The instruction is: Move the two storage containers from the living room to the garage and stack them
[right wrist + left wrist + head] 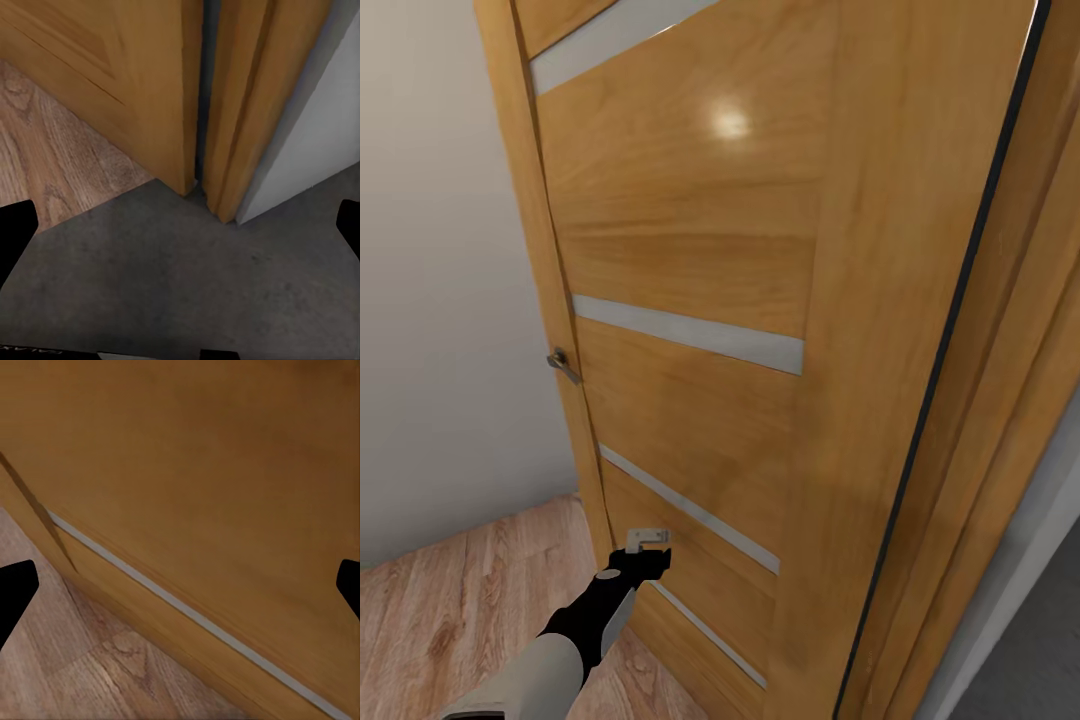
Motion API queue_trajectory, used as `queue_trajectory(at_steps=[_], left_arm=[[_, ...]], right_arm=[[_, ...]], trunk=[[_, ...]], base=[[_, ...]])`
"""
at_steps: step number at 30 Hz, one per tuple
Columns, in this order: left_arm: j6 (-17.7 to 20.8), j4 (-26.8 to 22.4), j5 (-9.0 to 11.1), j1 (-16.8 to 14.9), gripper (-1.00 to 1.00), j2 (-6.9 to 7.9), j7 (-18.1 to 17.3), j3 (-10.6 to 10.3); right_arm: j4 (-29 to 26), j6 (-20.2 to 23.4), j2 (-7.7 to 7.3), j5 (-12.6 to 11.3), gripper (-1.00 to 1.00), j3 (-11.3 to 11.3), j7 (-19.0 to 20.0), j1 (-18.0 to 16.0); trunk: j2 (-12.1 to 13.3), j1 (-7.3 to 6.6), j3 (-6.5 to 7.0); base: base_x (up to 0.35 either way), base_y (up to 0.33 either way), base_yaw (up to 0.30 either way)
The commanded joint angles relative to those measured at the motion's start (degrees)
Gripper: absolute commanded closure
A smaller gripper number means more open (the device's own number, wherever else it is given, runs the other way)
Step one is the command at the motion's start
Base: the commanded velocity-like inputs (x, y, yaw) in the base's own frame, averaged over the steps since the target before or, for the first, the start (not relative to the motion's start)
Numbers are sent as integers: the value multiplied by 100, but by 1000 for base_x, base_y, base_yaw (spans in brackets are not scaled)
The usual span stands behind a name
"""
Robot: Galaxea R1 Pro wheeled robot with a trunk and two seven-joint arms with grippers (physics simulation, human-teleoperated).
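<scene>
Readable text: none you can make out anywhere.
Wooden door (pixel 690 250): you see plain honey-coloured panels with pale strips, no lettering or number.
Door handle (pixel 563 364): bare metal, no mark.
Right wrist view, near edge: a faint pale smear of marks on a dark part (possibly lettering, too blurred and cropped to read).
Wall (pixel 440 300): blank, no sign or label.

A glossy wooden door (pixel 710 300) stands between beige wall (pixel 440 300) and plank flooring (pixel 450 600).
</scene>
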Motion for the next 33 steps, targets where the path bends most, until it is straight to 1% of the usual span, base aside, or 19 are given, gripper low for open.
queue_trajectory(at_steps=[1,10,23,33], left_arm=[[32,-10,-53,-1,-100,-7,-2,42],[31,-11,-53,-1,-100,-7,-2,41],[32,-13,-53,-1,-100,-7,-2,41],[32,-13,-53,-1,-100,-7,-2,42]], right_arm=[[7,-21,0,12,-100,-4,3,-3],[7,-19,0,6,-100,-4,3,-3],[7,-21,0,6,-100,-4,3,-3],[7,-21,0,12,-100,-4,3,-3]], trunk=[[-3,0,-5],[-3,0,-5],[-3,0,-5],[-3,0,-5]], base=[[0,5,0],[0,1,-20],[0,0,-222],[0,0,-17]])
